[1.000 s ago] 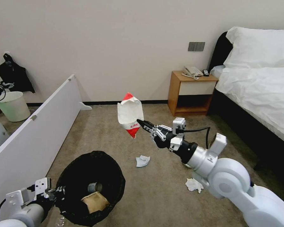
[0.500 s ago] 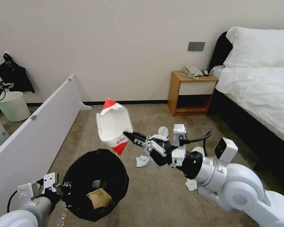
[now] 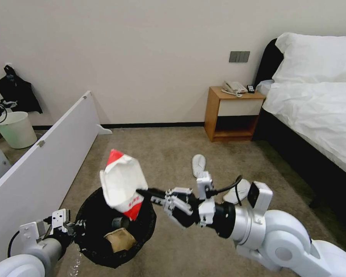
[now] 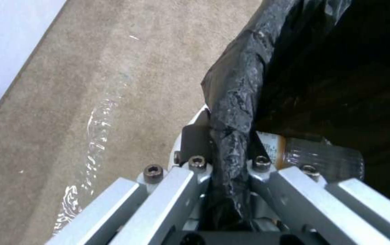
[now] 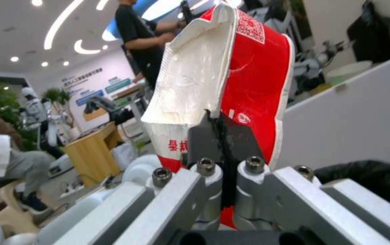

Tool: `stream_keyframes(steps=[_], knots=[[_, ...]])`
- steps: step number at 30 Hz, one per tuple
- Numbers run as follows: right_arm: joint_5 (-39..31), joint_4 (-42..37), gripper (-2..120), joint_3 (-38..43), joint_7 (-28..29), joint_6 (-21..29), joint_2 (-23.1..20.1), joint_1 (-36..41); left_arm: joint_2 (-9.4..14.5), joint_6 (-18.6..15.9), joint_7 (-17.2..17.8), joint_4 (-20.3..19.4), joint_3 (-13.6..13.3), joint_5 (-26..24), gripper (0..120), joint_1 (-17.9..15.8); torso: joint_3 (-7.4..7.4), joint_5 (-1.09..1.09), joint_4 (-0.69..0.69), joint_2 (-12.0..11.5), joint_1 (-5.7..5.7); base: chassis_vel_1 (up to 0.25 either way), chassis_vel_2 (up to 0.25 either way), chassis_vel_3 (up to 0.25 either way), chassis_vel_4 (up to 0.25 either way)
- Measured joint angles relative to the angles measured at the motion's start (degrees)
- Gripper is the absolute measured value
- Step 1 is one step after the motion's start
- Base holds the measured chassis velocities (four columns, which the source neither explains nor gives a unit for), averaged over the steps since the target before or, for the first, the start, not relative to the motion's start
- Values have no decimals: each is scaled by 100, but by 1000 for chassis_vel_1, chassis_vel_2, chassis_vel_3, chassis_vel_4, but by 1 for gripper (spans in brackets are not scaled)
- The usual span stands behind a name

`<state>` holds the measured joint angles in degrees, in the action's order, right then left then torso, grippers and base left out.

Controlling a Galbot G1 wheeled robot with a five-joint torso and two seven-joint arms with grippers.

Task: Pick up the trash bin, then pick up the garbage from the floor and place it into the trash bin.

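While my left gripper [image 3: 74, 227] clamps the bin [image 3: 89, 209] rim, wrapper [image 3: 122, 184] nears the mouth.
Right gripper [image 3: 142, 191], fingers pinching it, has swung in from mid-air; release seems next.

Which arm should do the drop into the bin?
Right: the right gripper pinches the wrapper above the trash bin. The left gripper is clamped on the bin's rim.

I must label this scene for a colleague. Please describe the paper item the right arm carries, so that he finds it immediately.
Start at the trash bin near the white board. Just above its mouth, the right gripper pinches a crushed paper cup. Unlike the white slippers on the carpet, it is red outside and held in the air.
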<state>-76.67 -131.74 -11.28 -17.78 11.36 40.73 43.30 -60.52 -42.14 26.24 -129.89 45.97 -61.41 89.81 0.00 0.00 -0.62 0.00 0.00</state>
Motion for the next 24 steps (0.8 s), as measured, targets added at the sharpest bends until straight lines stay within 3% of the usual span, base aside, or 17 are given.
stream_keyframes(steps=[14,24], knots=[[186,418,0,-803,431,57,519,-288,-9,0,-6,-197,214,-95,2,219,0,-1,0,0,0,0,0,0,0],[230,593,0,-954,687,177,630,-252,-30,0,-5,-309,282,-111,2,290,0,0,0,0,0,0,0,0,0]])
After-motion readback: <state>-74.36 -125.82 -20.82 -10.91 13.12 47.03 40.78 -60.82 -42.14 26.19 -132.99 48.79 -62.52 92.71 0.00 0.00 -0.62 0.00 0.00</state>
